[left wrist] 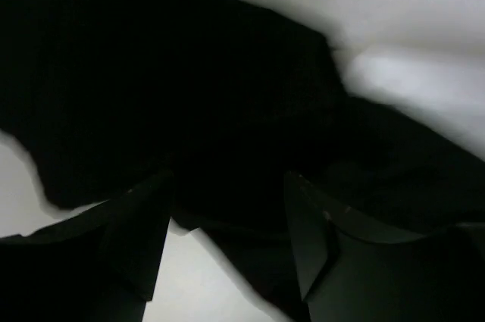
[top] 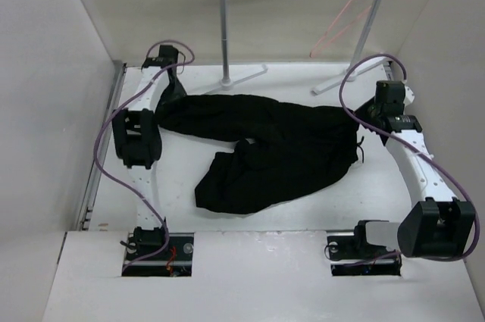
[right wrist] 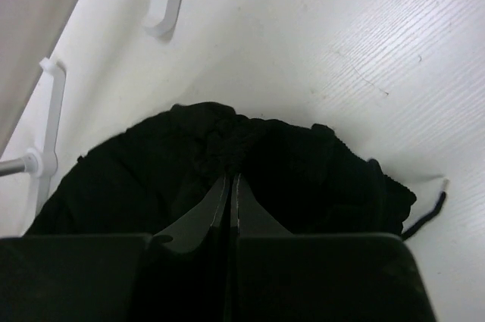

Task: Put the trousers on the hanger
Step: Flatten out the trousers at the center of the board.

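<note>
White panels enclose a white desk [top: 250,223], with a garment rack [top: 225,26] standing along its far edge.

**Location of parts.** The trousers [top: 265,148] lie crumpled across the middle of the desk. One leg runs toward the far-left corner, the other is folded back toward the near edge, and the waist end points right. The hanger [top: 345,23] hangs from the rack rail at the far right, well apart from the garment.

**Claw state.**
- The left claw [left wrist: 227,178] sits over the far-left leg end. Its fingers [left wrist: 144,231] stand apart with cloth beneath them and nothing clamped.
- The right claw [right wrist: 229,178] is closed at the waist end. Fabric puckers into its tips, which reads as a pinch on the waistband. A drawstring [right wrist: 428,212] trails loose beside it.

**Handling properties (judgement).**
- The garment is soft, limp and light, with no stiffness of its own. Any unsupported part will sag and drag.
- The cloth is not fragile.
- Its layers are likely to slide over one another, so a shallow pinch may take one ply only and slip.

**Recommended grip points.**
1. Take the waistband, where the seam is thickest and bears load best.
2. Take hold at two spread points so that the cloth hangs flat.
3. Avoid the drawstring, since it would pull through rather than lift the garment.
4. Expect the thin wire hanger to swing when touched.
</note>
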You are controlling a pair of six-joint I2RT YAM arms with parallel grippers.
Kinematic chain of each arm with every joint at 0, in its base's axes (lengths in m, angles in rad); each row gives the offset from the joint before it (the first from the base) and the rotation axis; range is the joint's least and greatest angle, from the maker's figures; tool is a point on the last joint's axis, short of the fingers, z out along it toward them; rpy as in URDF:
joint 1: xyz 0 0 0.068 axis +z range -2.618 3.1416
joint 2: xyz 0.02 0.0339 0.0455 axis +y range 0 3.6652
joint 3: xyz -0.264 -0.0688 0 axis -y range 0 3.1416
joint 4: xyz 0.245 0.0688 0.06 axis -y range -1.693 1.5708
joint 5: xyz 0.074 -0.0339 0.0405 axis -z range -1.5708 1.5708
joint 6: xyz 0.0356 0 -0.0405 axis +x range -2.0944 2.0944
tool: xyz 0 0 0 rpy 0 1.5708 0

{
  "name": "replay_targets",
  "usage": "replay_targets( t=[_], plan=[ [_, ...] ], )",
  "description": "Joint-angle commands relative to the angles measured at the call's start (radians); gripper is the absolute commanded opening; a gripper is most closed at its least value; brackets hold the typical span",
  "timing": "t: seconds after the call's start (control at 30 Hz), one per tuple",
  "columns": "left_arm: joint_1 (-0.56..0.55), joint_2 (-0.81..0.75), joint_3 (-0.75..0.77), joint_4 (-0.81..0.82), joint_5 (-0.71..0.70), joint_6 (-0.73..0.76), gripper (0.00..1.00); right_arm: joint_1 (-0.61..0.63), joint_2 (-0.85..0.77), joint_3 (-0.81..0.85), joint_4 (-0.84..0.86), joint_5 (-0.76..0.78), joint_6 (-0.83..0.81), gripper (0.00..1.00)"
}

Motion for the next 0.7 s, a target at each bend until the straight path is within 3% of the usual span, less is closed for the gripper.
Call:
replay_targets(
  t=[0.0, 0.13, 0.27, 0.67],
  plan=[
    [0.056, -0.452, -0.387, 0.175, -0.058, -0.042, 0.58, 0.004, -0.059, -0.013, 0.135, -0.023, -0.003, 0.01],
    [0.168, -0.608, -0.697, 0.286, 0.032, -0.175, 0.58, 0.012, -0.072, -0.031, 0.138, -0.034, -0.031, 0.01],
    [0.233, -0.655, -0.852, 0.424, 0.118, -0.214, 0.58, 0.018, -0.095, -0.062, 0.138, -0.056, -0.045, 0.02],
    [0.21, -0.467, -0.874, 0.452, 0.126, -0.235, 0.52, 0.023, -0.151, -0.12, 0.124, -0.103, -0.057, 0.03]
  ],
)
